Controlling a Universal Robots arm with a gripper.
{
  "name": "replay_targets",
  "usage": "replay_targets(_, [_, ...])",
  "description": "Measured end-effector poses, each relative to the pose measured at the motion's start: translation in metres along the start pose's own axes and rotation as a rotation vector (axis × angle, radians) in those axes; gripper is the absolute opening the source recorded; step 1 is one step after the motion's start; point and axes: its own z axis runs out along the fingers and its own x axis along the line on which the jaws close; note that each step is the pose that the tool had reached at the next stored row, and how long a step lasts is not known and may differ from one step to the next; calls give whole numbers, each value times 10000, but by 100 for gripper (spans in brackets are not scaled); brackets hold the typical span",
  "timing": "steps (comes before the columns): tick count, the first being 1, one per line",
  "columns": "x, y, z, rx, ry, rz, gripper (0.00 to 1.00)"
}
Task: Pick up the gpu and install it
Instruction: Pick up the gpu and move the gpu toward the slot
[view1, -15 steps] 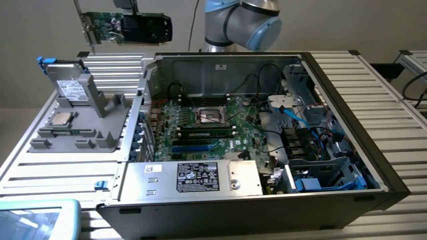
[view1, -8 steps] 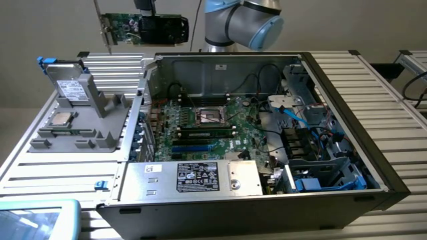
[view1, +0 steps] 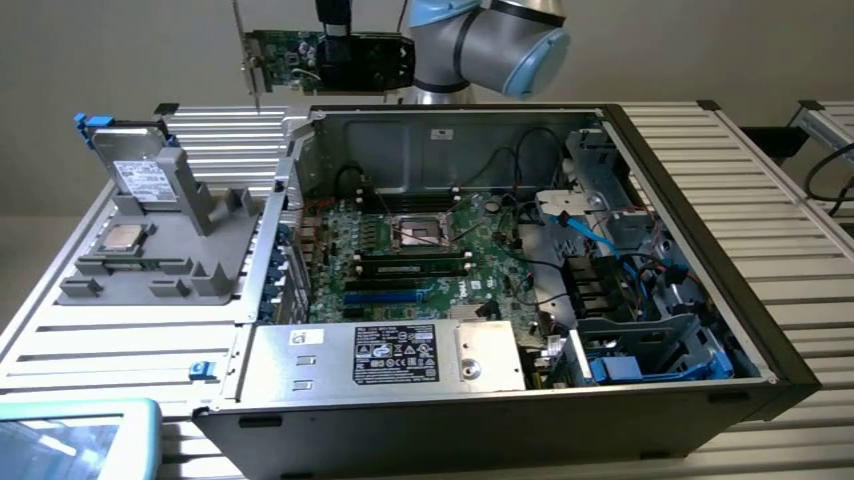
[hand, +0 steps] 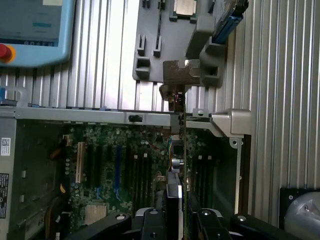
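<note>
gripper (hand: 177, 221) is clamped on the gpu (view1: 327, 60), held high over the far-left of the open case (view1: 707, 240); pickup done, not yet seated in the motherboard (view1: 400, 262).

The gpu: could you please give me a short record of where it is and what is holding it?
gpu: green card with black cooler, held in the air above the rear of the computer case
claw: closed on the gpu, which sits edge-on between its fingers
motherboard: exposed in the open case, under the card in the wrist view
installed: not yet
grey holder: exterior view's left, carries a processor chip
</note>
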Motion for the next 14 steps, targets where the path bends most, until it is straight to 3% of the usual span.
replay_targets(11, [18,-504,55,31,2,0,27])
replay_targets(14, [21,-605,75,51,2,0,27])
